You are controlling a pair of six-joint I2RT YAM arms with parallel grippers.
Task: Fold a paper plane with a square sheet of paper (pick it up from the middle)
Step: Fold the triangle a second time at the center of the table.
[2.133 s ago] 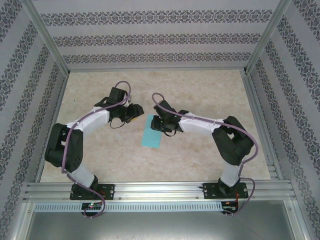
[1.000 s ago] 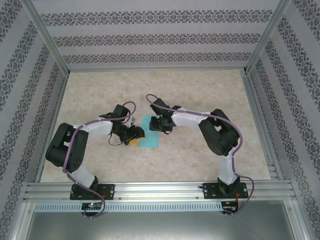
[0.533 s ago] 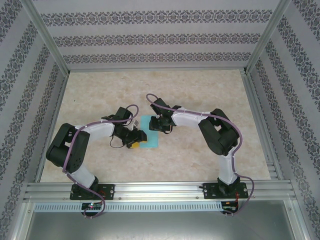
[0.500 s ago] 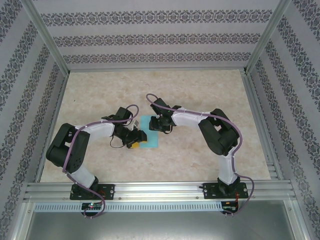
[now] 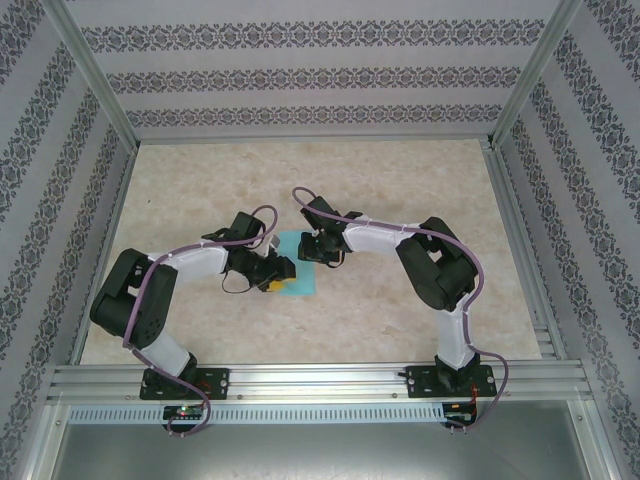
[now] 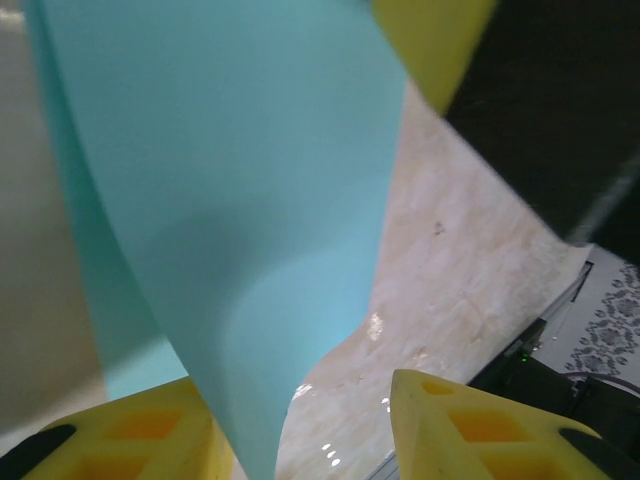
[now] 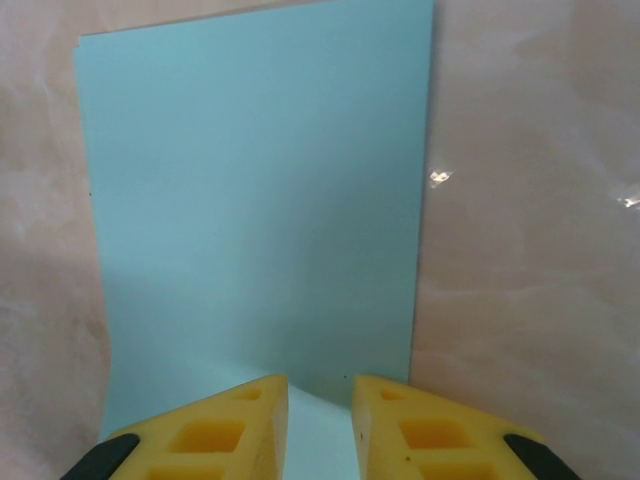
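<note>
- Between the yellow fingers of my left gripper, set fairly wide, a lifted flap of the square sheet of paper stands up.
- My right gripper is narrow, tips over the sheet's edge, gripping nothing.
- The sheet lies in the middle of the table.
- I think I'm folding; next, pinch the flap and lay it over straight.

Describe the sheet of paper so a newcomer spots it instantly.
Start at the beige marbled table and go to its middle. Where the left arm's yellow fingers and the right arm's fingers come together lies the sheet of paper. It is the one light-blue thing there, thin and plain, one edge curling up.
</note>
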